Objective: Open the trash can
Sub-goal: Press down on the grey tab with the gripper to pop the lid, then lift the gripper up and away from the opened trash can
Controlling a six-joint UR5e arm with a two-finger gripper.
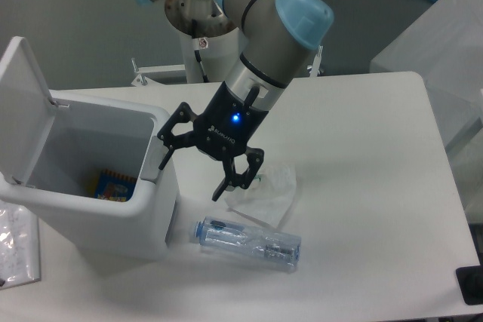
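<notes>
The trash can (pixel 113 220) is a large boxy white bin at the left of the table. Its flat lid (pixel 23 107) stands swung up at the far left, and the inside shows a colourful packet (pixel 115 185) on the bottom. A grey latch tab (pixel 154 161) sits on the bin's right rim. My gripper (pixel 192 173) hangs open just right of that rim, one finger (pixel 167 152) at the tab and the other over the table. Nothing is held between them.
A clear plastic bottle (pixel 249 240) lies on its side in front of the gripper. A crumpled white wrapper (pixel 264 192) lies just behind it. A clear bag (pixel 16 245) rests at the left edge. A black object (pixel 472 286) sits at the lower right corner.
</notes>
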